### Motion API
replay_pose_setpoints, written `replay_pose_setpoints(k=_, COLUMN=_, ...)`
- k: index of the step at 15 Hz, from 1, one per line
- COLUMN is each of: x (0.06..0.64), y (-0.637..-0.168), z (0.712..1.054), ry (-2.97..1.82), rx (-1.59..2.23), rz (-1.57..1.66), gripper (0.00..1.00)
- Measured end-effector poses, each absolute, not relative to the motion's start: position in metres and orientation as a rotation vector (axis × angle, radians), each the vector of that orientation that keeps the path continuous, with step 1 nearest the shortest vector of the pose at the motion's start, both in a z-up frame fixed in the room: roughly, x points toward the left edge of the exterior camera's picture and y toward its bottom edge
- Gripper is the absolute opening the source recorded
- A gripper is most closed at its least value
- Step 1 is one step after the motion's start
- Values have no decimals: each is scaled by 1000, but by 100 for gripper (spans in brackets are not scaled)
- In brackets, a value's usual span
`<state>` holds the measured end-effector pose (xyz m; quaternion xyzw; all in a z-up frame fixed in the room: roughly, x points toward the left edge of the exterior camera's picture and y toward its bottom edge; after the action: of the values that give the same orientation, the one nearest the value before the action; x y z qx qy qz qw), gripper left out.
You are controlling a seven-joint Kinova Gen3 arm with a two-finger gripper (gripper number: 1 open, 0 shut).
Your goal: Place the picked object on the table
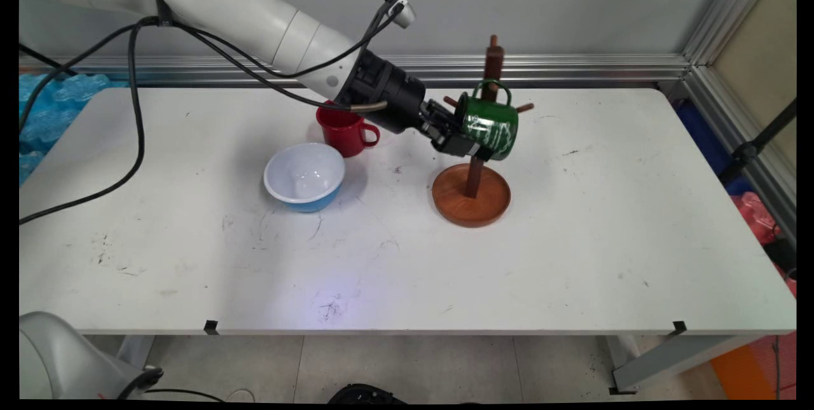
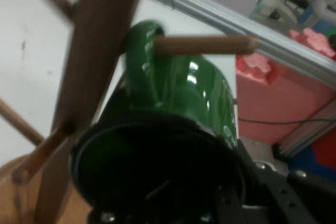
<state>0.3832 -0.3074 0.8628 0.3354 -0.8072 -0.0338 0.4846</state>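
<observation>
A blue-and-white bowl (image 1: 304, 176) and a red mug (image 1: 344, 131) sit on the white tabletop (image 1: 572, 238). Right of them, the pincer (image 1: 459, 136) pinches a tilted green mug (image 1: 489, 127) by its rim. Its handle loops over a peg of the wooden mug tree (image 1: 472, 184).

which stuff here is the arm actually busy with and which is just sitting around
In use:
gripper, shut on the green mug
wooden mug tree, a peg through the mug's handle

Sitting apart on the table:
red mug
blue bowl
</observation>
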Motion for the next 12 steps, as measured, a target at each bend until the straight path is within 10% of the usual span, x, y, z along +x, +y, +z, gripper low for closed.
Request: replay_pose_setpoints(k=12, x=376, y=-307, z=867, ry=-1948, rx=796, rz=-96, gripper=0)
